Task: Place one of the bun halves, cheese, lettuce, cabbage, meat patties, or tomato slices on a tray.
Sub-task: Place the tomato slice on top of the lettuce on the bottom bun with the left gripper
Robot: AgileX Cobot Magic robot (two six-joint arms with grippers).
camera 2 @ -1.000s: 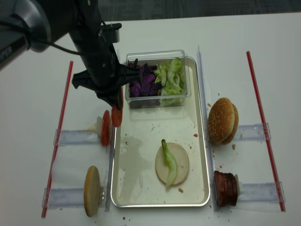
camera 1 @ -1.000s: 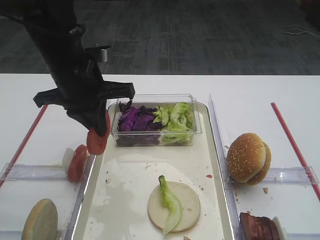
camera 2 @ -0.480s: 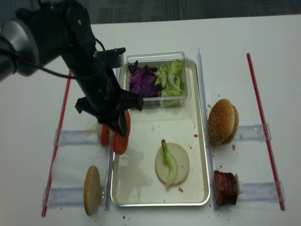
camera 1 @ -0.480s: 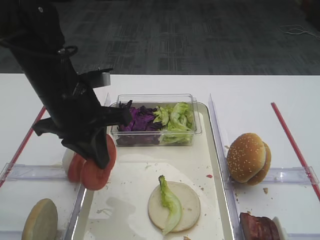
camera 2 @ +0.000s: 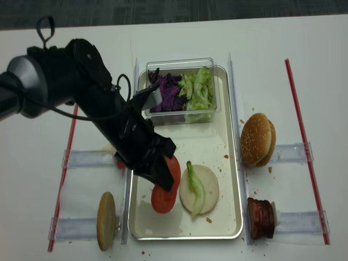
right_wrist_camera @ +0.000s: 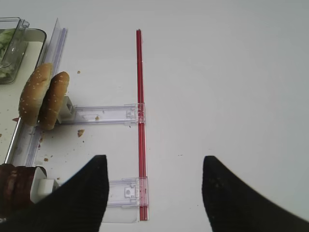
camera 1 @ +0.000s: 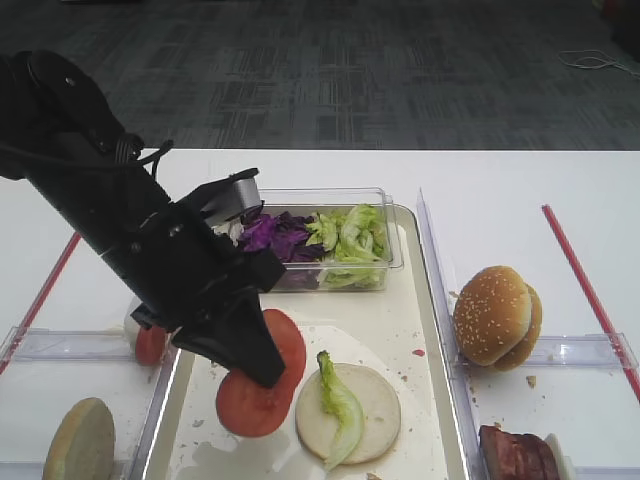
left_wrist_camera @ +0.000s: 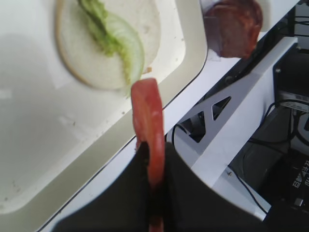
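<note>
- Over the silvery metal tray (camera 1: 432, 330), the left gripper (camera 1: 262, 368) has its jaws clamped on a tomato slice (camera 1: 258, 386), held on edge above the liner, just left of the flat bun half (camera 1: 370, 410).
- On that bun half lies a strip of lettuce (camera 1: 340, 405).
- At the tray's far end, a clear tub (camera 1: 385, 262) holds purple cabbage (camera 1: 270, 238) and more lettuce.
- Left of the tray: another tomato slice (camera 1: 150, 344) and a bun half on edge (camera 1: 82, 440).
- Right of the tray: sesame buns (camera 1: 497, 316), meat patties (camera 1: 517, 454).
- Right gripper (right_wrist_camera: 152, 193) hangs over bare table, jaws spread, holding nothing.
</note>
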